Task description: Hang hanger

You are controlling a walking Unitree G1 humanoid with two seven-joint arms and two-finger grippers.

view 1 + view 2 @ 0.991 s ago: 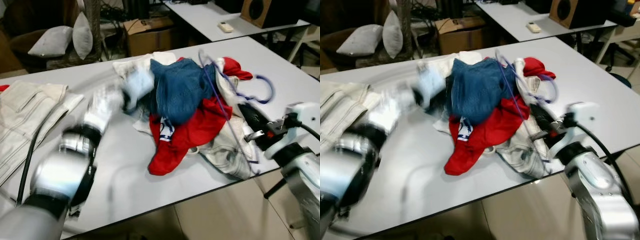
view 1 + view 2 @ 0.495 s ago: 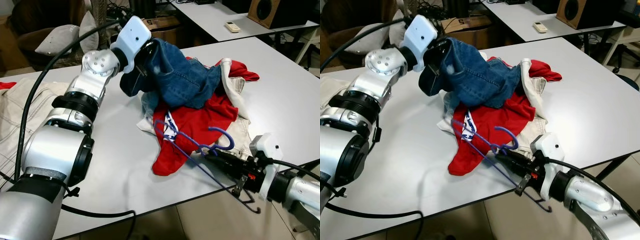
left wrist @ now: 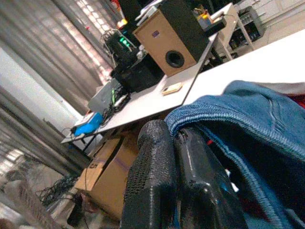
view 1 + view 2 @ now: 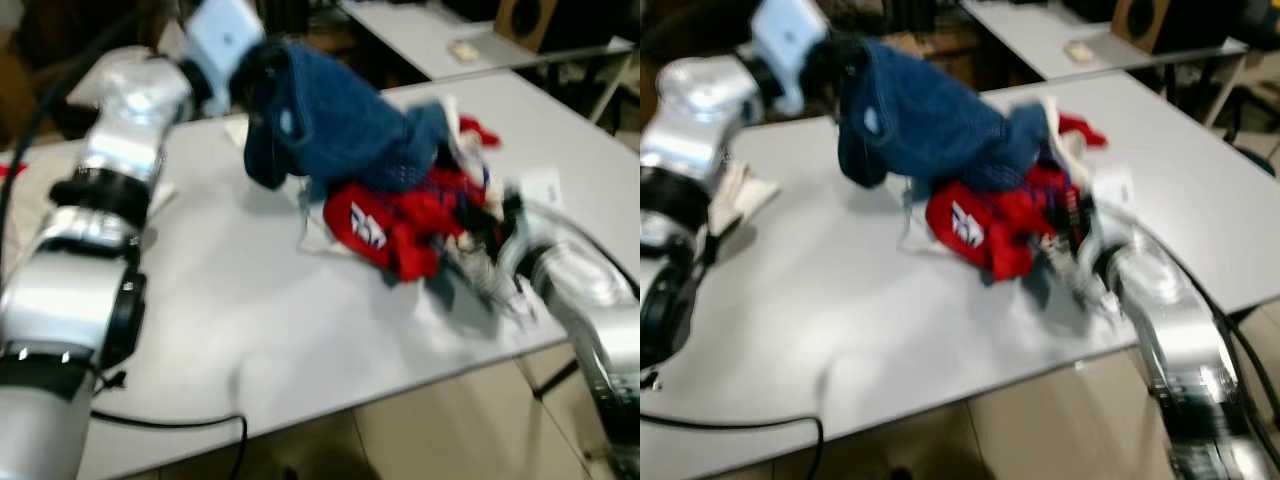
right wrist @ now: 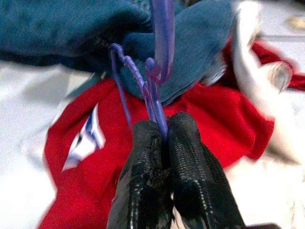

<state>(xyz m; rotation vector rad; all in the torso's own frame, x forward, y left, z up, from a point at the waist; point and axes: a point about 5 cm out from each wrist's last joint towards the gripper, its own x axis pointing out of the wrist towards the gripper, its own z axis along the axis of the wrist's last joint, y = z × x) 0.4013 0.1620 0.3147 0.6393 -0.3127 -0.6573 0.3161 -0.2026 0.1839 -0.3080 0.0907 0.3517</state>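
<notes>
A thin purple hanger (image 5: pixel 159 47) is pinched by its wire in my right gripper (image 5: pixel 162 133), which is shut on it. That gripper (image 4: pixel 1075 225) sits against the right side of the clothes pile, over a red garment (image 4: pixel 400 225). The hanger's hook lies close to the blue denim (image 5: pixel 71 28). My left gripper (image 4: pixel 250 75) is raised at the table's far side. It is shut on the edge of the blue denim garment (image 3: pixel 248 105), which it holds lifted above the pile (image 4: pixel 340 130). The eye views are blurred.
The pile rests on a white table (image 4: pixel 250 320), whose front edge is close to me. A black cable (image 4: pixel 180 420) hangs at that edge. Pale cloth (image 4: pixel 740 185) lies at the left. Behind stand another table (image 4: pixel 430 40), a wooden speaker (image 3: pixel 176 38) and cardboard boxes (image 3: pixel 109 167).
My right gripper has carried the hanger further into the clothes pile. The left gripper still holds the denim raised. The camera has shifted and blurred.
</notes>
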